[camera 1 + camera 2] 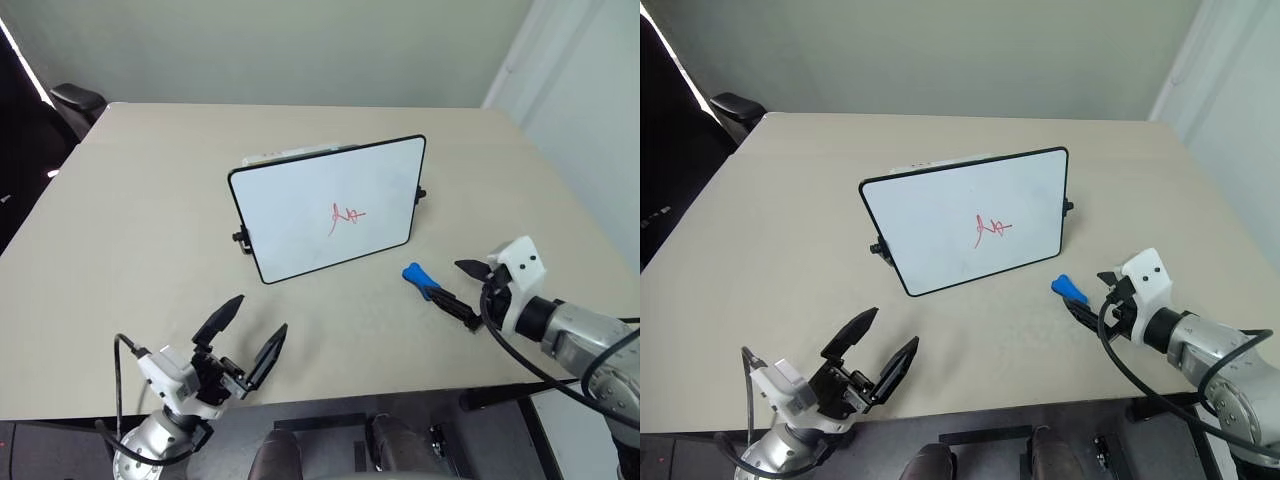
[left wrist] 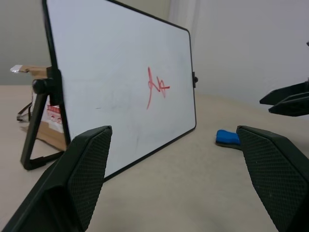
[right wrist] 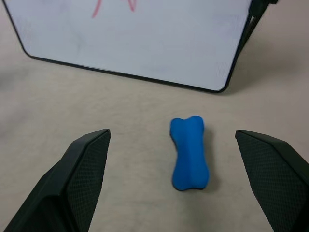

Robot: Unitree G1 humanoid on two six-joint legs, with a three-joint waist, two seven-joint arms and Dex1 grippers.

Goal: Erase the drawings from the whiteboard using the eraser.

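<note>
The right pincer [image 3: 174, 181], fingers spread wide, is facing the small blue bone-shaped eraser [image 3: 189, 152] lying on the beige desk [image 1: 150, 230] (just before the black-framed whiteboard [image 1: 300, 215]); it should be straddling the eraser's narrow waist squarely before clenching.

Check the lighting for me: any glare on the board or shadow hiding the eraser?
Left eye view: whiteboard evenly lit, no glare, red drawings legible. Right wrist view: blue eraser sharp, only a soft shadow at its edge; the nearby fingers look sharp too. Left wrist view: board reads grey, scribble clear.
</note>
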